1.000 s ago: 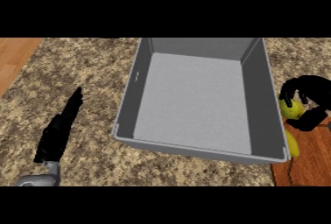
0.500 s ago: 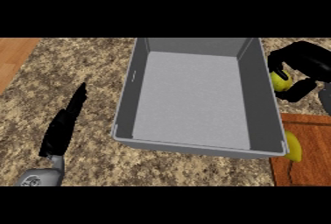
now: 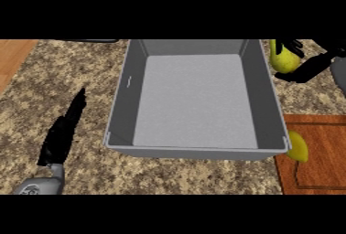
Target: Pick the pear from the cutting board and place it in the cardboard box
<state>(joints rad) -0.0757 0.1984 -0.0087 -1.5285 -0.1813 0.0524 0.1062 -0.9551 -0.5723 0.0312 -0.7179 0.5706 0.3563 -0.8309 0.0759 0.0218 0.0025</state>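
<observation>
Carrying the pear (image 3: 283, 58) high now, the right hand (image 3: 307, 67) sits at the far right edge of the counter (image 3: 67, 64), just outside the right wall of the cardboard box (image 3: 270, 105). Black fingers and thumb are curled round the fruit, pinching it from the right side, so the yellow-green skin shows on the left of the grip. The pear is off the cutting board (image 3: 321, 155), clear of the box rim, and not yet over the opening.

To do this well, I'd say the hand should travel left until the pear hangs over the middle of the box floor, then lower inside the walls before the fingers spread. Letting go near that right wall risks a bounce off the rim.

The box reads as grey, smooth and straight-sided, a deep rectangular tray with a pale flat floor. The counter is speckled brown stone. The board is reddish wood with a routed groove near its edge, and a second yellow fruit (image 3: 297, 147) lies on its left edge, touching the box's near right corner.

The left hand (image 3: 61, 137) rests near the counter's front left corner, fingers straight and flat.
</observation>
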